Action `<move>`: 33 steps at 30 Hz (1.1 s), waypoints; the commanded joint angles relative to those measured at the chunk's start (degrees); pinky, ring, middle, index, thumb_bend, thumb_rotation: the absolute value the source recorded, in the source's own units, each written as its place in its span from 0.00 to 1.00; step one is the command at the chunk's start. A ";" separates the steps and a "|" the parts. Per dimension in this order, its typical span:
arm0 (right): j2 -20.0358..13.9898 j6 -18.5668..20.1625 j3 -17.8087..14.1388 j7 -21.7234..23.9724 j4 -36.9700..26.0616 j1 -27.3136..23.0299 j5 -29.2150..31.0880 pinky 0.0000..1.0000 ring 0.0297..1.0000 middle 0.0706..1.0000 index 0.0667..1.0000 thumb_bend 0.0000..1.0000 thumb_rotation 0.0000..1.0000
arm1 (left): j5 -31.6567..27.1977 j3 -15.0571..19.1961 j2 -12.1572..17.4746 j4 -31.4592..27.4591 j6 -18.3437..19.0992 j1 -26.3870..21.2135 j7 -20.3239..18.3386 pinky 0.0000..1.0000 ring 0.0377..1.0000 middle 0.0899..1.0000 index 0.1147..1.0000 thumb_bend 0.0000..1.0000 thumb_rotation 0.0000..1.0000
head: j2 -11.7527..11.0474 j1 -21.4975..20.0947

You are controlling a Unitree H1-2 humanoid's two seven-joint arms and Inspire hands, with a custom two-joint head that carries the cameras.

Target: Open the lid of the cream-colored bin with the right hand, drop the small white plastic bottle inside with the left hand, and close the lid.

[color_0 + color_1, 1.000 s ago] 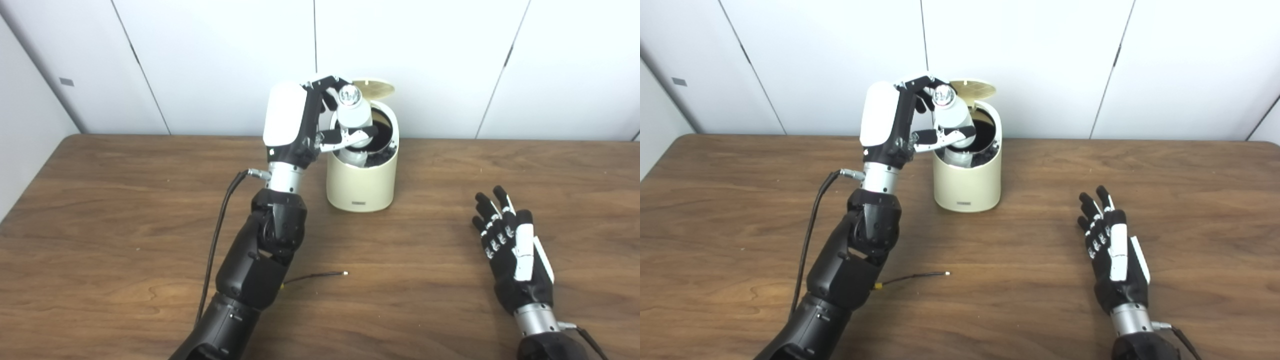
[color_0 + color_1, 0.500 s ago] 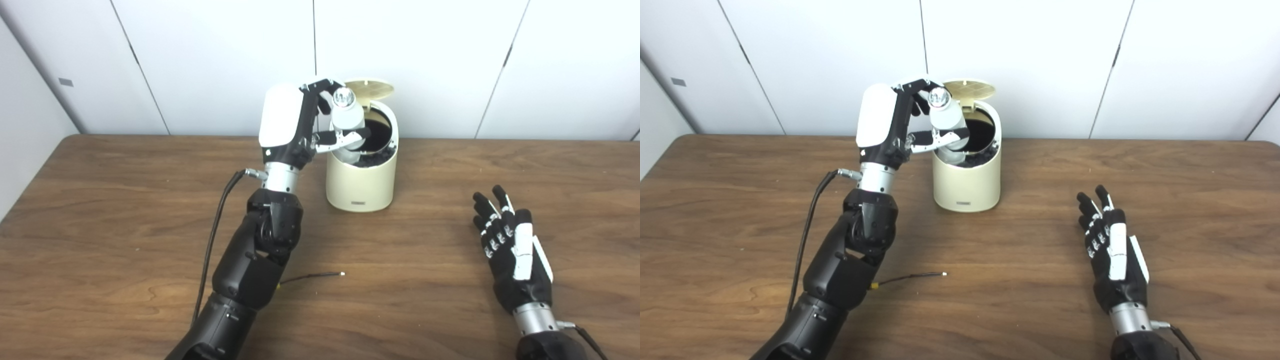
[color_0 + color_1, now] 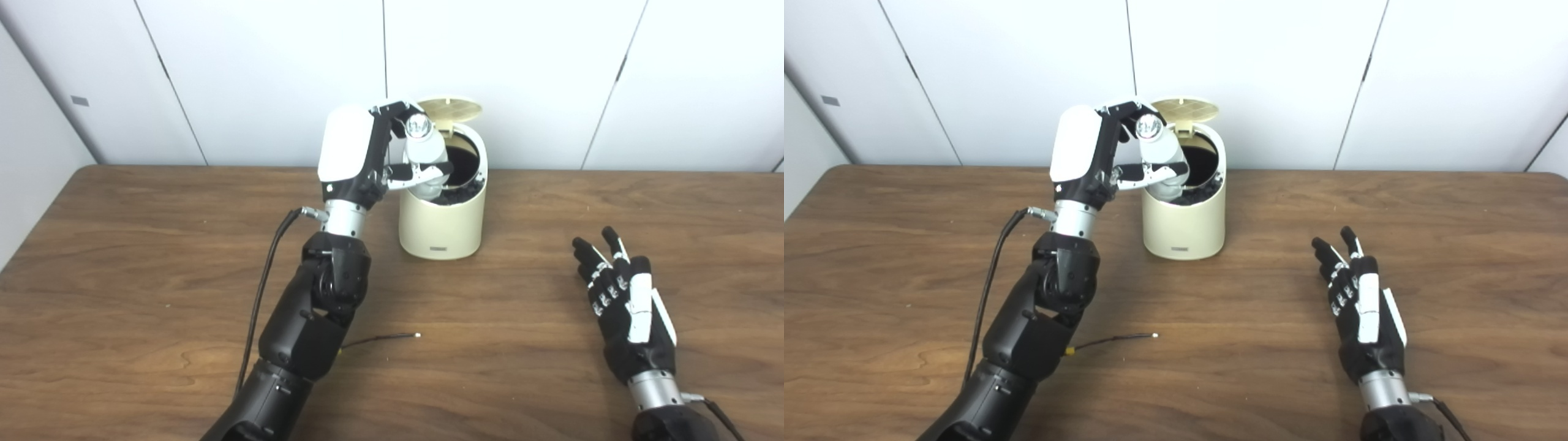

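White bottle (image 3: 424, 154) stayed clamped in my left hand (image 3: 367, 153) fingers (image 3: 1145, 174), tilted over the open bin (image 3: 442, 217); my right hand (image 3: 631, 306) lay splayed, empty.

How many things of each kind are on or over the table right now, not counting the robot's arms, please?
Bins: 1, the cream-colored bin, lid up.
Bottles: 1, the small white plastic bottle, held over the bin's opening in the left hand.
Total: 2.
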 commanded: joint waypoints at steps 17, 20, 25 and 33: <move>-0.01 -0.51 -0.82 -1.59 2.75 -0.76 -1.58 1.00 0.94 0.84 0.99 0.48 0.98 | 0.25 -0.51 1.58 -4.15 1.90 -1.91 -3.89 0.42 0.48 0.56 0.54 1.00 0.22 | -0.26 0.17; -0.04 -0.48 -0.90 -1.64 3.01 -0.89 -1.67 1.00 0.95 0.84 1.00 0.49 0.98 | 0.20 -0.46 1.69 -4.24 1.90 -1.89 -4.02 0.44 0.49 0.56 0.54 1.00 0.23 | -0.26 0.17; -0.37 -0.76 -0.95 -1.48 3.78 -1.03 -1.96 1.00 0.95 0.85 1.00 0.52 1.00 | 0.01 -0.29 1.77 -4.32 1.35 -1.78 -3.59 0.44 0.49 0.56 0.54 1.00 0.24 | -0.45 0.53; -0.73 -0.73 -0.68 -1.69 3.43 -0.75 -3.34 0.99 0.94 0.85 1.00 0.55 1.00 | -3.67 2.24 1.64 -6.76 -1.95 -0.45 -1.16 0.40 0.45 0.50 0.49 1.00 0.14 | -0.38 0.57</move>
